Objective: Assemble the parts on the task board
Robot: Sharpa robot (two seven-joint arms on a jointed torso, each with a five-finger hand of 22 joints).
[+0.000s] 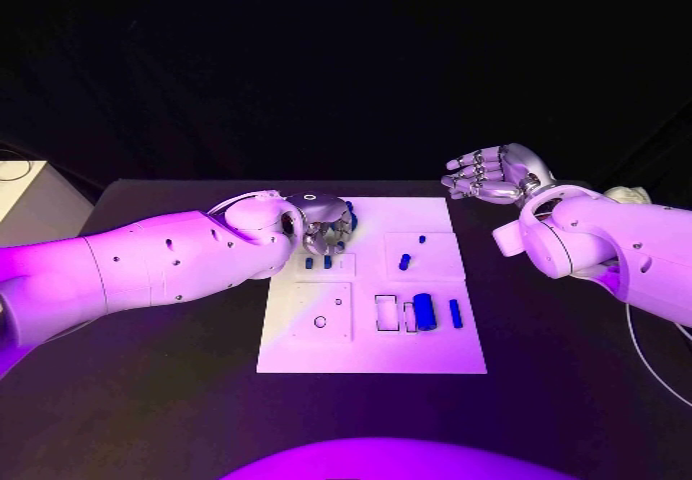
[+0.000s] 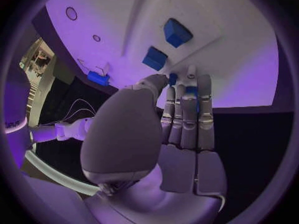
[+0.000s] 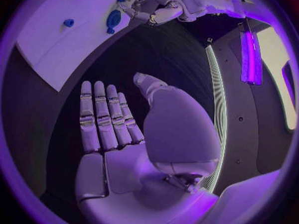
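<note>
Hovering low over the far-left part of the white rectangular task board (image 1: 372, 330), the silver left hand (image 1: 326, 226) has its fingers pointed down at the plate. From the left wrist view those fingers (image 2: 184, 115) are straight and packed together, with a bit of blue showing at the tips; can't tell if it's actually pinching a part or just touching near one.

Right beside it sit two small blue upright pegs (image 1: 317, 263). Further out toward the middle there's another small blue piece (image 1: 404, 262), then a chunky blue cylinder (image 1: 424, 311) and a thin blue bar (image 1: 456, 313) by the rectangular slots on the near side.

The silver right hand (image 1: 490, 172) is way off the board over the black desk (image 1: 159, 400), fingers flat and apart, holding nothing.

My guess at the risk: the left hand is so close to those two pegs that any sideways drift could knock one over or drag it out of place. Also, if it does have a part, that fingertip hold looks thin, so it could slip and roll.
</note>
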